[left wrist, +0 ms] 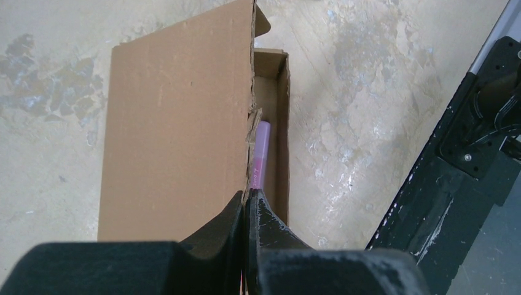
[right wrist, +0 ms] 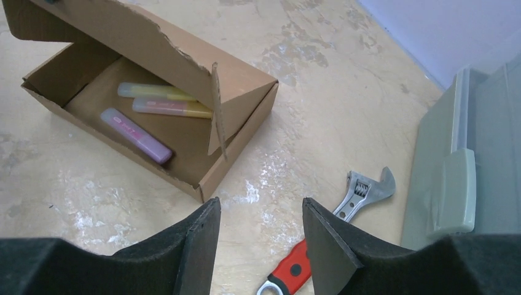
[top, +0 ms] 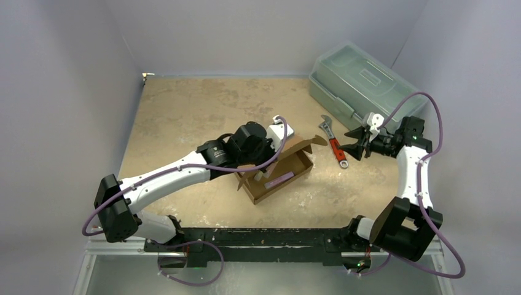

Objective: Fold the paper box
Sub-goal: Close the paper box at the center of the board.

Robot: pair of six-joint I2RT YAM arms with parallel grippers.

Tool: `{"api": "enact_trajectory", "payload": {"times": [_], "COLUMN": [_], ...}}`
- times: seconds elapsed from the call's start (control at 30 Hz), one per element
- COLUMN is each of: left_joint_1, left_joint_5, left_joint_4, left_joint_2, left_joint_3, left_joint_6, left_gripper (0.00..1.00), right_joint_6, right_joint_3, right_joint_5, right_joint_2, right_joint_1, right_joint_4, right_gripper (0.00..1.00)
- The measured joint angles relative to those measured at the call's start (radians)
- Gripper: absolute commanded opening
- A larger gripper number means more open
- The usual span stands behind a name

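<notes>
The paper box [top: 289,167] lies mid-table, a shallow brown cardboard mailer with its lid [left wrist: 178,123] raised at a slant over the tray [right wrist: 86,92]. Inside lie a purple highlighter [right wrist: 135,135] and two yellow ones [right wrist: 163,99]. My left gripper [left wrist: 247,195] is shut, and the lid's torn free edge runs straight into its closed jaws. In the top view the left gripper [top: 270,161] hangs over the box's middle. My right gripper [top: 351,140] stands open and empty to the right of the box, above the table, nothing between its fingertips [right wrist: 209,215].
A red-handled adjustable wrench [top: 333,144] lies between the box and my right gripper, just under the right gripper [right wrist: 261,206] in its wrist view. A translucent grey-green plastic toolbox [top: 362,83] sits at the back right. The black base rail [top: 258,239] runs along the near edge.
</notes>
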Motion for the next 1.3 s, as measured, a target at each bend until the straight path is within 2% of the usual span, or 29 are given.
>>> {"api": "enact_trajectory", "payload": {"times": [0.47, 0.8, 1.07, 1.2, 1.3], "left_joint_1": [-0.002, -0.002, -0.002, -0.002, -0.002], "left_joint_5": [0.029, 0.154, 0.185, 0.184, 0.151], "left_joint_4": [0.013, 0.060, 0.099, 0.151, 0.184], "left_joint_2": [0.000, 0.008, -0.006, -0.092, -0.175], "left_joint_3": [-0.032, -0.149, -0.163, -0.163, -0.163], "left_joint_6": [-0.068, -0.148, -0.195, -0.214, -0.218], "left_gripper": [0.27, 0.52, 0.72, 0.73, 0.72], "right_joint_6": [-0.005, -0.022, -0.031, -0.041, -0.031], "right_joint_3": [0.000, 0.005, 0.018, 0.026, 0.037], "right_joint_5": [-0.024, -0.041, -0.042, -0.042, -0.036], "right_joint_2": [0.013, 0.023, 0.029, 0.038, 0.042], "right_joint_1": [-0.005, -0.005, -0.005, 0.004, 0.048], "right_joint_4": [-0.031, -0.063, -0.083, -0.097, -0.100], "right_gripper": [0.57, 0.58, 0.58, 0.57, 0.46]}}
